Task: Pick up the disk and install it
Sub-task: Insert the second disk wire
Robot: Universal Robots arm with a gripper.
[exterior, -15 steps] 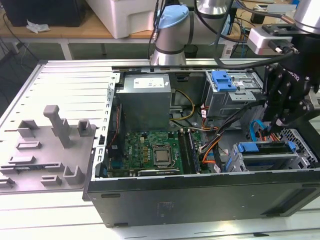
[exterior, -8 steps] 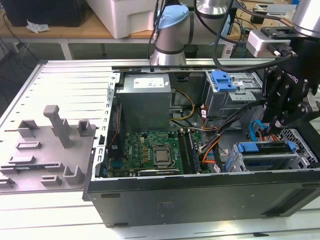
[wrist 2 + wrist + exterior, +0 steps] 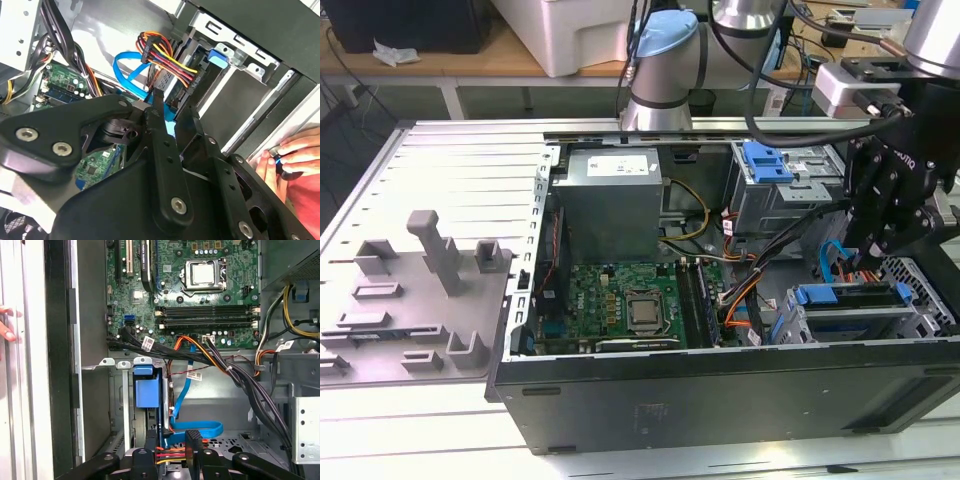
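Note:
The disk (image 3: pixel 850 297), silver with a blue carrier frame, sits in the drive cage at the front corner of the open computer case, on the exterior view's right. In the first wrist view its blue carrier tab (image 3: pixel 147 391) shows edge-on in the cage, and in the second wrist view the blue tab (image 3: pixel 218 56) lies beyond the fingers. My gripper (image 3: pixel 873 258) hangs just above and behind the disk. Its black fingers (image 3: pixel 193 440) stand apart, open, over a bundle of coloured power wires (image 3: pixel 167 456) and a blue data cable (image 3: pixel 197 429). Nothing is gripped between them (image 3: pixel 174 112).
The motherboard (image 3: pixel 630 300) and power supply (image 3: pixel 610 195) fill the middle of the case. A second blue-tabbed bay (image 3: pixel 767 160) stands at the back. Black cable bundles (image 3: pixel 250 385) cross beside the cage. A person's hands hold a small dark object beside the case. A grey fixture tray (image 3: pixel 410 300) lies to the exterior view's left.

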